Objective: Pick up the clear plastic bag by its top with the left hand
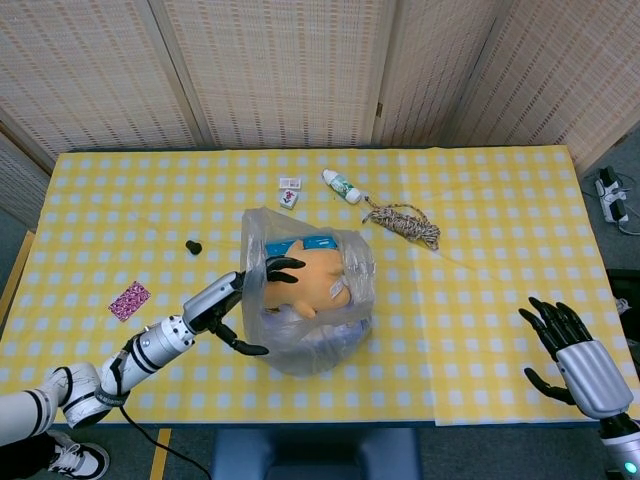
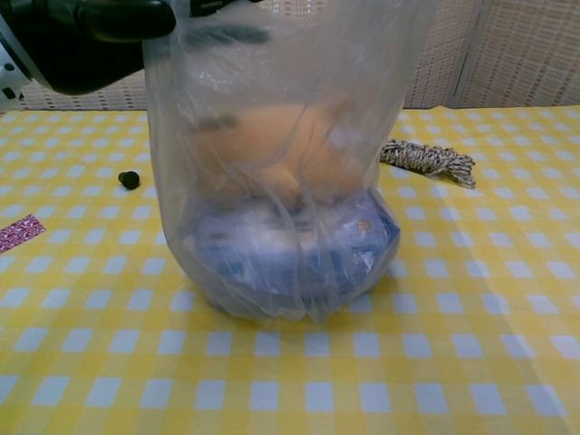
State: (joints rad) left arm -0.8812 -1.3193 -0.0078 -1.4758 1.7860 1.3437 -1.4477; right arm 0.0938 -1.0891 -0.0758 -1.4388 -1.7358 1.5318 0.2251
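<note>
Head view: our left hand [image 1: 232,300] is reaching its dark fingers [image 1: 283,268] over the bag's [image 1: 310,335] open top, thumb outside. They are not pinching the plastic. We should be squeezing the thin, crinkly rim tight, then lifting slowly. The see-through bag is sitting mid-table [image 1: 480,200], with something soft and orange inside. Our right hand [image 1: 570,345] is waiting with fingers spread, holding nothing.

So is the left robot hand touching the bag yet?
Touching. In the head view the left robot hand has fingers hooked over the bag rim, thumb outside the plastic.
</note>
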